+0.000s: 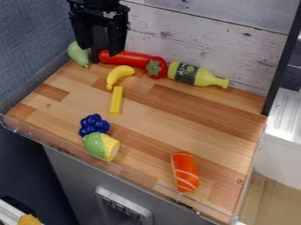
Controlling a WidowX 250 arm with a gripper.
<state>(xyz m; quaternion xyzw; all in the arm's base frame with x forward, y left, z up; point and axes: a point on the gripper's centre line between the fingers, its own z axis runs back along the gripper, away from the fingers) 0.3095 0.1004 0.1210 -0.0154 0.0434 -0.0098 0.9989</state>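
The black gripper (pixel 102 47) hangs at the upper left above the back corner of the wooden counter (pixel 176 110), open, its two fingers pointing down. Close by its left finger lies a green pear-like toy (pixel 78 53). Below and right of the right finger is a red bottle-shaped toy (pixel 129 58), whose left end is near the fingertips. I cannot tell whether they touch. A yellow banana (pixel 119 75) lies just in front of the red toy, with a yellow block (pixel 115 100) before it.
Along the back wall are a red strawberry-like toy (pixel 156 67) and a yellow-green bottle (pixel 199 76). Blue grapes (pixel 93 125) touch a corn cob (pixel 101 146) at front left. Orange salmon (pixel 185 172) lies front right. A clear rim (pixel 106 166) edges the front.
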